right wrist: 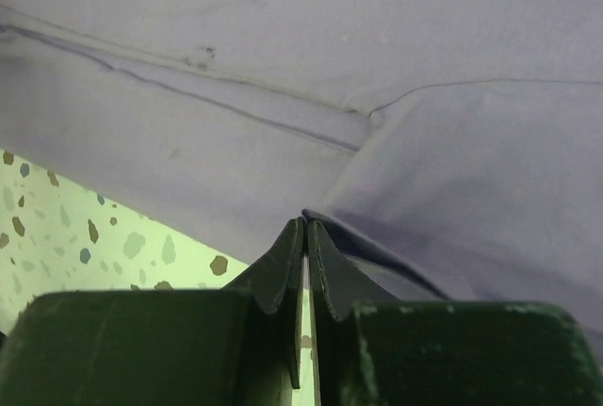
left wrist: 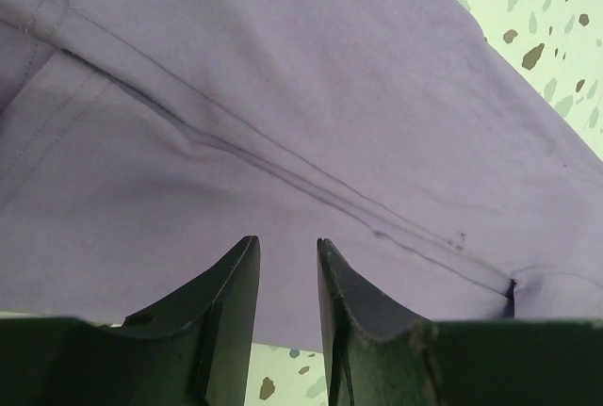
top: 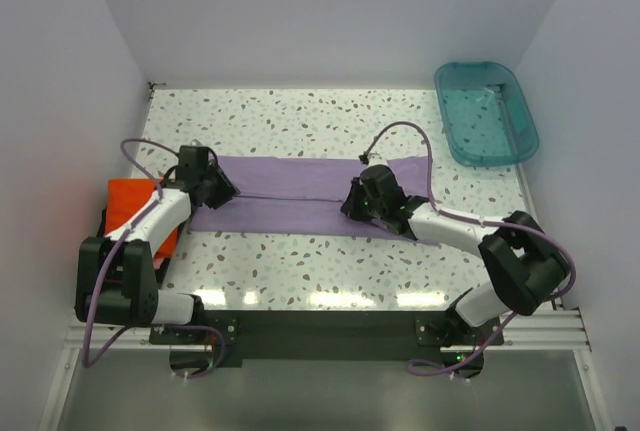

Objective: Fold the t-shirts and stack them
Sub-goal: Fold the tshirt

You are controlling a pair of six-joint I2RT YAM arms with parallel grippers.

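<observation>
Right jaws tight on lavender t-shirt (right wrist: 283, 67); left ajar

Top external: set high behind the arm bases (top: 320, 331), looking down and forward over the whole speckled table (top: 300, 261), from afar.
Left wrist: mounted behind its own fingers (left wrist: 231, 302), aimed along them at the lavender shirt (left wrist: 283, 95), very near.
Right wrist: mounted likewise behind its fingers (right wrist: 283, 269), equally close.
Shared: shirt and table top are seen in all three.

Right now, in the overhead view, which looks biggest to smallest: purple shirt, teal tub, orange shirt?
1. purple shirt
2. teal tub
3. orange shirt, partly hidden under the left arm, so its rank is unsure.
</observation>
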